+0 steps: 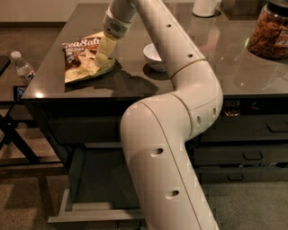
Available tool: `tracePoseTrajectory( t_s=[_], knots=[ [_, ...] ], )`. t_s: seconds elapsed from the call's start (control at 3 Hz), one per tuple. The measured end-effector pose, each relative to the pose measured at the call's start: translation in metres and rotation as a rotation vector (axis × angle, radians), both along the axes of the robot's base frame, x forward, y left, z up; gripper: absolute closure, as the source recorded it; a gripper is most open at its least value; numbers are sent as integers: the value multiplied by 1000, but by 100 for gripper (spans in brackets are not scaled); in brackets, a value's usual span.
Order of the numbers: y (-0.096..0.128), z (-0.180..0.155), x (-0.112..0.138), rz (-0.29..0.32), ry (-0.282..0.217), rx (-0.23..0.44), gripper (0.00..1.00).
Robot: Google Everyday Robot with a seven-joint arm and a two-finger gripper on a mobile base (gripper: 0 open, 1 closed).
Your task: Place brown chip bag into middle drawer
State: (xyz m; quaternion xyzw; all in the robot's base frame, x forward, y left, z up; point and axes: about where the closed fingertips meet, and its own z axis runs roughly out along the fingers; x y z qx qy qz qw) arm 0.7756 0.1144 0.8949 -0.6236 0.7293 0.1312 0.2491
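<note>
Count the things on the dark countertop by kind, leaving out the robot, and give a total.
Chip bags: 1 (brown chip bag, the claw at its edge nearest the bowl)
Bowls: 1 (white bowl)
Jars: 1 (snack jar)
Other: 1 (white container, back edge)
Total: 4

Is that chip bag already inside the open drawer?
No, the brown chip bag lies on the countertop, with the gripper down at its edge.

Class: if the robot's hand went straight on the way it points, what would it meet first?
The hand points down at the brown chip bag on the countertop, so it would probably meet the bag's right edge first. It may already be touching it; depth is unclear.
</note>
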Motion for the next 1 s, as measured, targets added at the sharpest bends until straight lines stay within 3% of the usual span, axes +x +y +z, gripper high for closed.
tracePoseTrajectory(
  t_s=[1.0],
  knots=[
    [3,-26,3,-5,56,21,0]
  ],
)
